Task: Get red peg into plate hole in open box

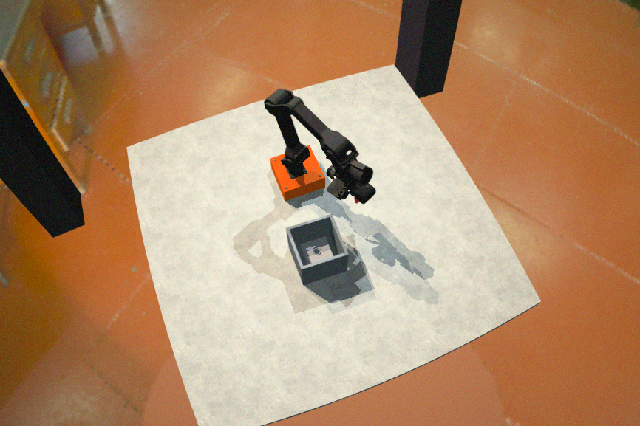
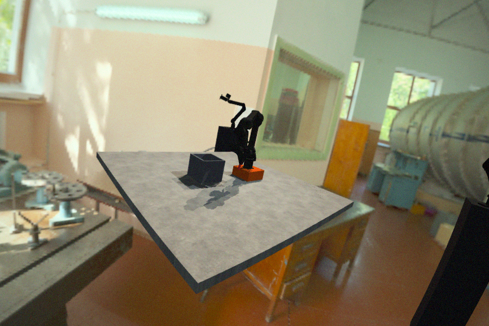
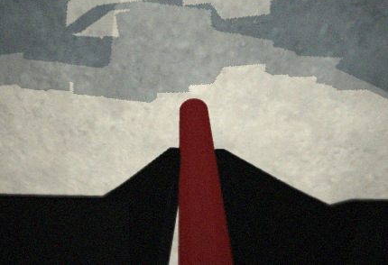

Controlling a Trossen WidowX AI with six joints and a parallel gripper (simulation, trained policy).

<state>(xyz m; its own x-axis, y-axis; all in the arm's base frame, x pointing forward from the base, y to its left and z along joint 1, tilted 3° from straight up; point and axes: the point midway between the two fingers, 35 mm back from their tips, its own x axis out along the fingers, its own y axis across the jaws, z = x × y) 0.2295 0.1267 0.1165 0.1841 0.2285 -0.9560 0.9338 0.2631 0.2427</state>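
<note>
Above the tabletop, the hand grips the peg.
Between its black fingers, the red peg sticks out past the tips, outside the box. The open box stands apart from the hand, with the plate and its round hole at the bottom.

The peg is showing plain deep red between the claw's black fingers. The table is wearing mottled pale grey, darkening along its edges, while the box is showing slate grey and the arm's base bright orange.
</note>
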